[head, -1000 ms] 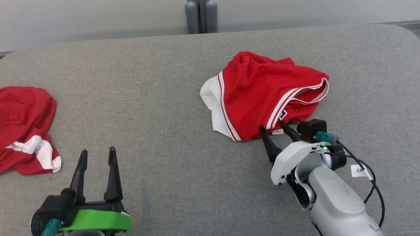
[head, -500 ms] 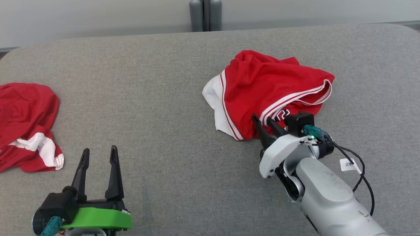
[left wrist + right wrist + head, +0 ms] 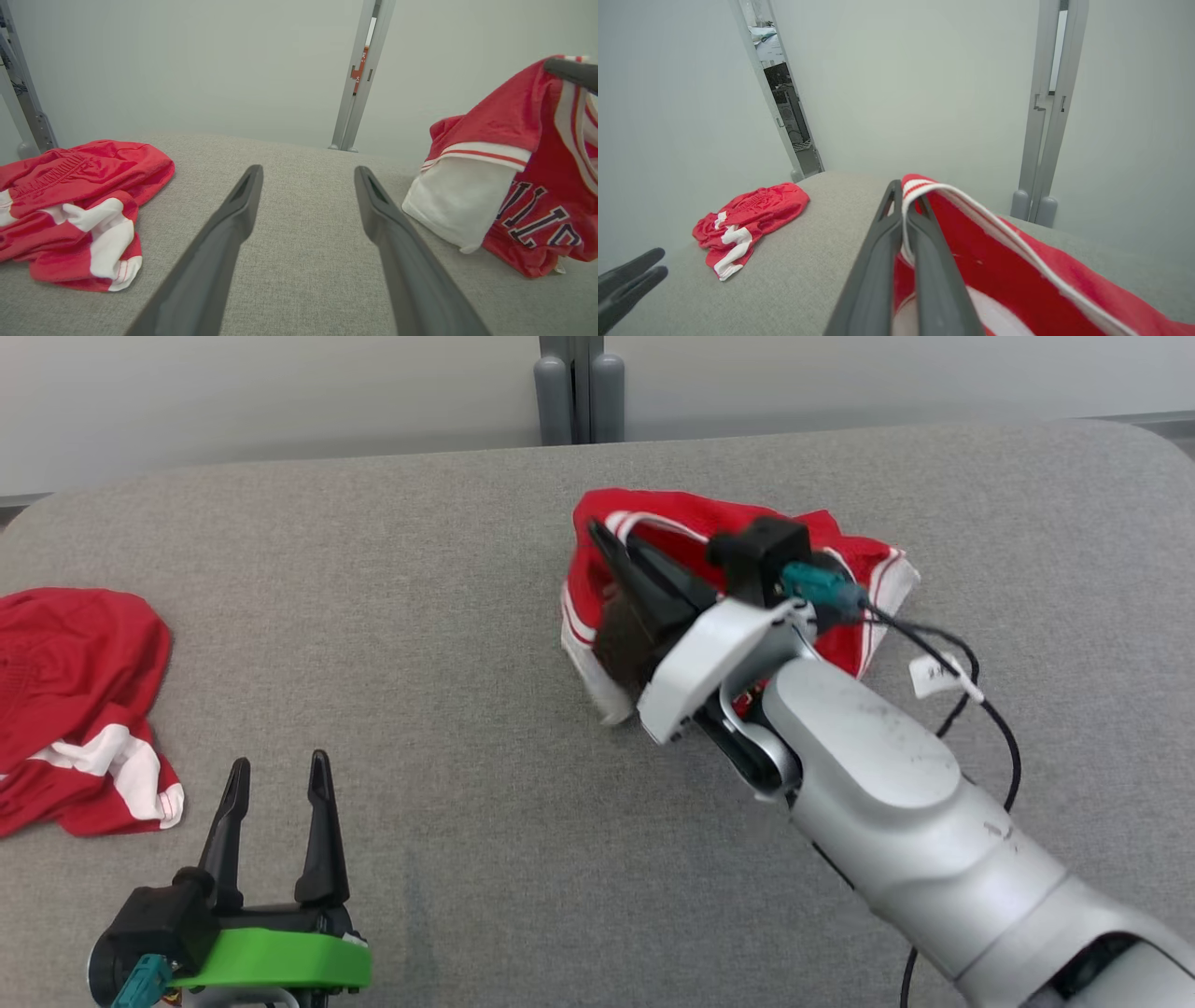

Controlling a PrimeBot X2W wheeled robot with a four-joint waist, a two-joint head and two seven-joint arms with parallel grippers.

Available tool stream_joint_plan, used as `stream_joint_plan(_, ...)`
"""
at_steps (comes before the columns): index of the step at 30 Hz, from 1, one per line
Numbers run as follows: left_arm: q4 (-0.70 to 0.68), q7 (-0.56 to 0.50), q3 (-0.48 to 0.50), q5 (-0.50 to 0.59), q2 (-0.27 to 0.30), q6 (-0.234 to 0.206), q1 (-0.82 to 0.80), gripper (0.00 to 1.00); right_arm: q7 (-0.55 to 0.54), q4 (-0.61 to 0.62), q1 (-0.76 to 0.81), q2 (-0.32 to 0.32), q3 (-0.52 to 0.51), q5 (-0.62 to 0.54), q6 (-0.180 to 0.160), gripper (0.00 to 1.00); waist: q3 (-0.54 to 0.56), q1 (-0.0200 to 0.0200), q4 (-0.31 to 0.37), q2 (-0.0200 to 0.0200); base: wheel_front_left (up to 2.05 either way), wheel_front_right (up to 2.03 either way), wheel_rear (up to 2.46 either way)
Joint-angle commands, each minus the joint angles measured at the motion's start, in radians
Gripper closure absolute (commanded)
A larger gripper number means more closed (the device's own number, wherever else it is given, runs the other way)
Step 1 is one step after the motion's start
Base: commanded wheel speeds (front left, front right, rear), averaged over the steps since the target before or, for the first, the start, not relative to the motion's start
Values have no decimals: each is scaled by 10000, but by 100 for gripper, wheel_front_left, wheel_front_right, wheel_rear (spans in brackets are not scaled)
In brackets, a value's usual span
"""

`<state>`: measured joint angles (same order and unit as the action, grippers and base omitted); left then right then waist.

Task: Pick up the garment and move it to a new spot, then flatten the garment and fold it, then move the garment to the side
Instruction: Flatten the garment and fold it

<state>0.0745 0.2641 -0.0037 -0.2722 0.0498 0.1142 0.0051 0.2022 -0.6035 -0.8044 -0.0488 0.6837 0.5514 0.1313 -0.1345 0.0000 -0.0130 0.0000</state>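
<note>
Right of centre on the surface (image 3: 448,616): right gripper (image 3: 599,532), jaws clamped together on the white-striped edge of the red jersey (image 3: 509,112). That edge is held up, the rest bunched on the grey cloth below. Front-left, the left gripper (image 3: 280,762) has its jaws apart over bare surface. Two garments total: the jersey, plus one pair of red-and-white shorts (image 3: 75,691) at far left, well apart.
</note>
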Motion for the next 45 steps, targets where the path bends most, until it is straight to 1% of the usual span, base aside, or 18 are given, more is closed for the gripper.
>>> stream_joint_plan(1,-40,5,-19,-110,13,-40,-12,0,-52,206,-545,-25,189,197,-10,100,-26,0,-43,0,0,0,0)
stream_joint_plan(4,-78,5,-52,-103,13,-48,-70,0,-80,607,-1408,-21,531,829,-10,100,-65,0,-107,0,0,0,0)
stream_joint_plan(5,-82,5,-60,-120,13,-47,-88,0,-66,790,-1738,-22,637,1207,-10,100,-80,0,-132,0,0,0,0)
stream_joint_plan(9,-81,5,-93,-120,13,-39,-165,0,226,1331,-3053,-27,844,2182,-10,100,-149,0,-214,0,0,0,0)
stream_joint_plan(13,-94,5,-101,-141,13,-35,-190,0,571,1631,-4114,-27,405,2550,-10,100,-221,0,-257,0,0,0,0)
stream_joint_plan(15,-125,5,-69,-139,13,-50,-189,0,630,1847,-4395,-30,-111,2585,-10,100,-262,0,-244,0,0,0,0)
stream_joint_plan(17,-167,5,-21,-124,13,-63,-190,0,631,2163,-4374,-45,-973,2288,-12,100,-321,0,-207,0,0,0,0)
stream_joint_plan(19,-189,5,36,-118,13,-74,-189,0,626,2048,-3902,-31,-1584,1871,-12,100,-373,0,-126,0,0,0,0)
stream_joint_plan(21,-174,5,57,-112,13,-63,-217,0,631,1737,-3471,-30,-2051,1588,-12,100,-433,0,-47,0,0,0,0)
stream_joint_plan(27,-168,5,43,-113,14,-17,-383,0,634,275,-1889,-33,-3368,478,-10,100,-690,0,163,0,0,0,0)
stream_joint_plan(32,-156,5,16,-68,14,27,-547,0,635,-372,-458,-25,-5244,-723,-9,100,-873,0,248,0,0,0,0)
stream_joint_plan(36,-128,5,52,-33,14,57,-608,0,634,-701,367,-26,-6484,-1712,-9,100,-938,0,299,0,0,0,0)
stream_joint_plan(39,-93,5,48,3,14,85,-617,0,636,-890,793,-30,-7130,-2502,-9,100,-931,0,334,0,0,0,0)
stream_joint_plan(45,-7,5,-12,35,14,83,-595,0,636,-1026,1375,-46,-8045,-3521,-9,100,-832,0,343,0,0,0,0)
